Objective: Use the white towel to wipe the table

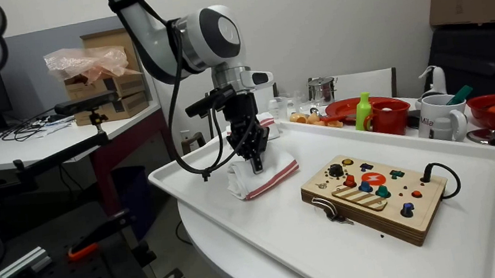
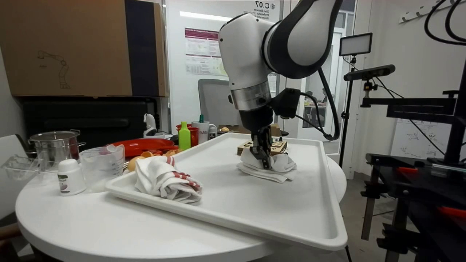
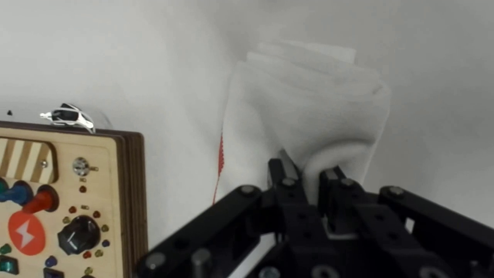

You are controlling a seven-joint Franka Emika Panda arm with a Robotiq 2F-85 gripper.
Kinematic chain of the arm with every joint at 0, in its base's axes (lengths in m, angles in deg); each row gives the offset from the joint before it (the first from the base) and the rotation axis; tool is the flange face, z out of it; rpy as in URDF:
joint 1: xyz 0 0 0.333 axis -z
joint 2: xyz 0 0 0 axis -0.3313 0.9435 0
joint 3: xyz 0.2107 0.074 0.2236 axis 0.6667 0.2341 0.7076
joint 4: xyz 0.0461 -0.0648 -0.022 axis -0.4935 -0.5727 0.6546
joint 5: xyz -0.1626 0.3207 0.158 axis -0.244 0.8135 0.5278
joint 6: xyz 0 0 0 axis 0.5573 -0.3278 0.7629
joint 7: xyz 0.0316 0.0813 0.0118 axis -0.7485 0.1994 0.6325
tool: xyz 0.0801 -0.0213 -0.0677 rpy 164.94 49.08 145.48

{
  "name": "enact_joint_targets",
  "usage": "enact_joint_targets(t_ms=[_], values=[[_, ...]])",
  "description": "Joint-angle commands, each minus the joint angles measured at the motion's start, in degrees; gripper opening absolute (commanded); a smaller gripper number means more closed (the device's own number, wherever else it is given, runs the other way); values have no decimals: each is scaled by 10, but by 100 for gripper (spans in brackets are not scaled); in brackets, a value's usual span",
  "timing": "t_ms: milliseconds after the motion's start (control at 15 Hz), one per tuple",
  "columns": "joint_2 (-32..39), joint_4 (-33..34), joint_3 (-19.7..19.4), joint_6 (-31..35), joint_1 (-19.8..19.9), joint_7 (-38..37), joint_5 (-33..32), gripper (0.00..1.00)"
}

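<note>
Our round white worktop (image 2: 109,229) carries a rimmed white tray (image 2: 233,198), one corner jutting past the worktop's edge. On the tray we find the folded white towel (image 1: 259,183), a red stripe along one side, and near it a wooden board (image 1: 373,197) with coloured buttons. A second striped cloth (image 2: 164,180) lies at a corner, and we spot a dark speck (image 1: 382,236) beside the board. Outside the tray, the worktop bears a white bottle (image 2: 71,177), a measuring cup (image 2: 101,163) and a green bottle (image 2: 184,136).

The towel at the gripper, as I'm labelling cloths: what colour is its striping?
Red; the striping shows best in an exterior view.
</note>
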Motion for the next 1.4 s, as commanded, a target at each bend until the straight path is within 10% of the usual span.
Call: enact_joint_targets(t_ms=[0,1333], values=[[31,34,11,-7,-7,-16,0,3],[-29,-22,125,-11,-30,20,93,3]])
